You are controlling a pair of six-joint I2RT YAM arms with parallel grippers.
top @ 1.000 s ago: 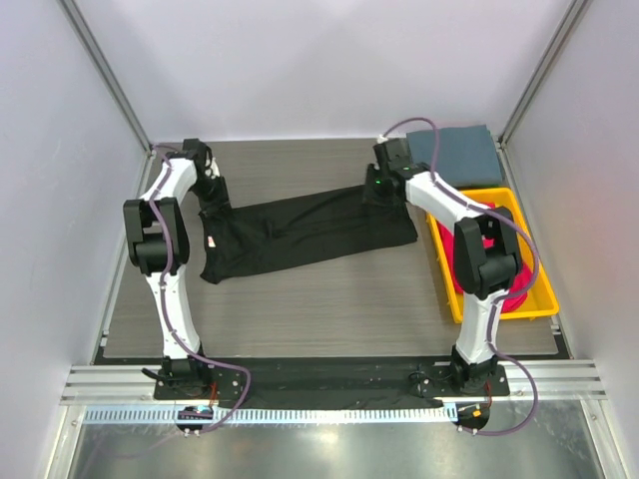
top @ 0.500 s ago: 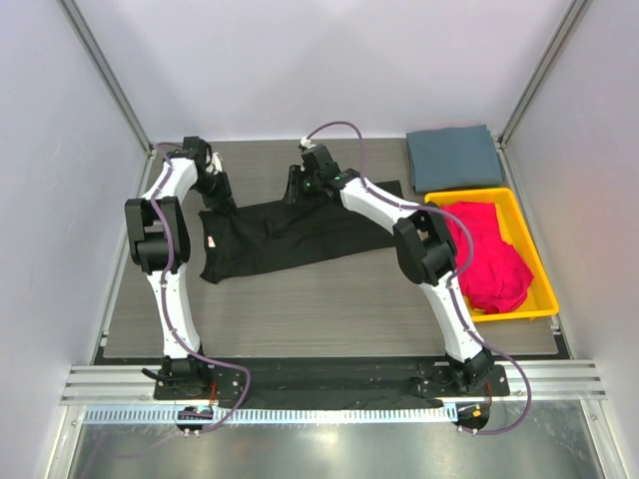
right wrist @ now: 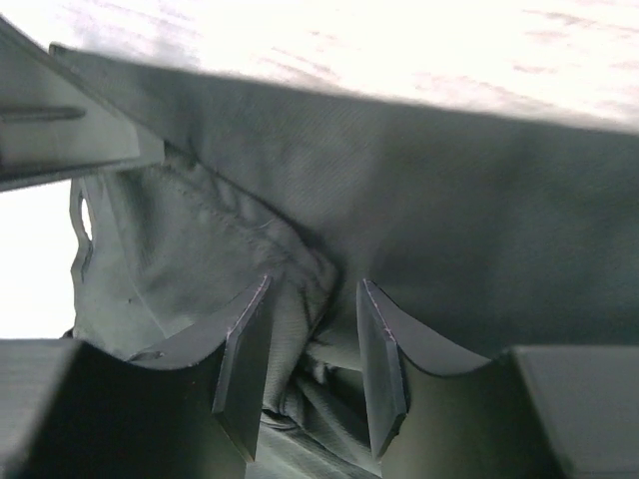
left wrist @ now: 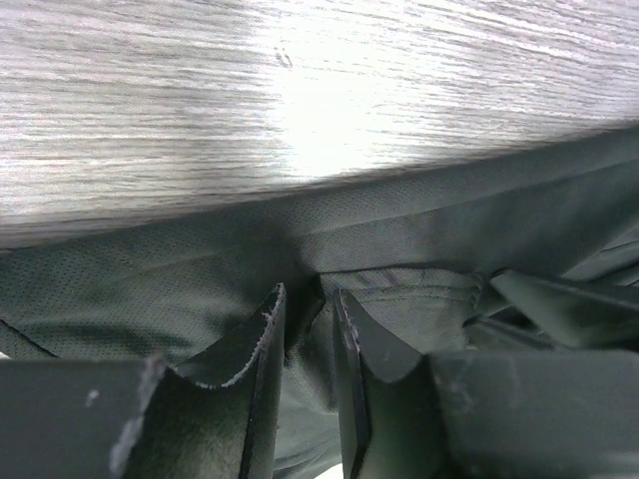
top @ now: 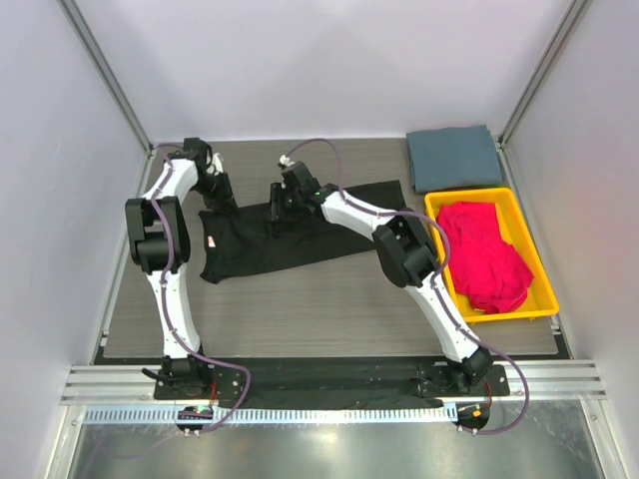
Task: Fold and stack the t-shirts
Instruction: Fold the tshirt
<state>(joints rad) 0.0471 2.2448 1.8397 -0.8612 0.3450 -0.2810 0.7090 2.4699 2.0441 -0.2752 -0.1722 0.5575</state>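
Black shirt [top: 245,249] sprawls across the table [top: 329,299]; left gripper [left wrist: 305,299] sits part-open over its 10 o'clock corner, right gripper [right wrist: 312,289] straddles bunched cloth at 12 o'clock, jaws half-spread, grip unclear. Best bet: draw both edges level and taut before laying the fold flat

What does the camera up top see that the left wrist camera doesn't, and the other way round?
Only the top view shows the yellow plastic tray holding magenta-red t-shirts, and the folded slate grey-blue t-shirt at the table's far right corner. Only the left wrist view shows, close up, the left gripper with its dark fingers apart over a fold of the black cloth t-shirt. Both show that black shirt lying on the grey wood-grain table.
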